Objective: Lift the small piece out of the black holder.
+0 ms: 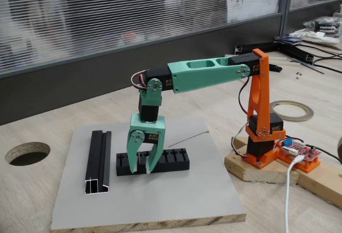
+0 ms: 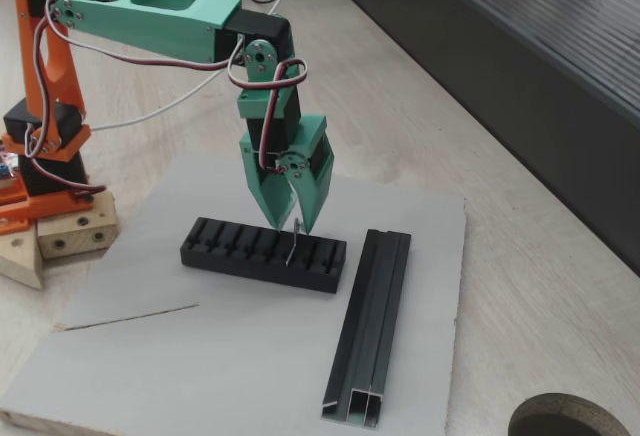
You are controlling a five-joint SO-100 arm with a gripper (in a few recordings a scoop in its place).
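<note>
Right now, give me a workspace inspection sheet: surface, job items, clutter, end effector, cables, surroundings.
Surface: grey board on a wooden table.
Job's things: black holder flat on the board; small piece stands upright at a slot, top between the fingertips.
Clutter: black channel rail, thin grey wire, tape roll.
End effector: points down over the holder, open around the small piece.
Cables: white cable at the arm base.
Surroundings: round table hole, window blinds.

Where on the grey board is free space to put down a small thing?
Bare grey board lies in front of the black holder, left of the channel rail. It is crowded around the gripper, over the holder's slots, near the small piece.
</note>
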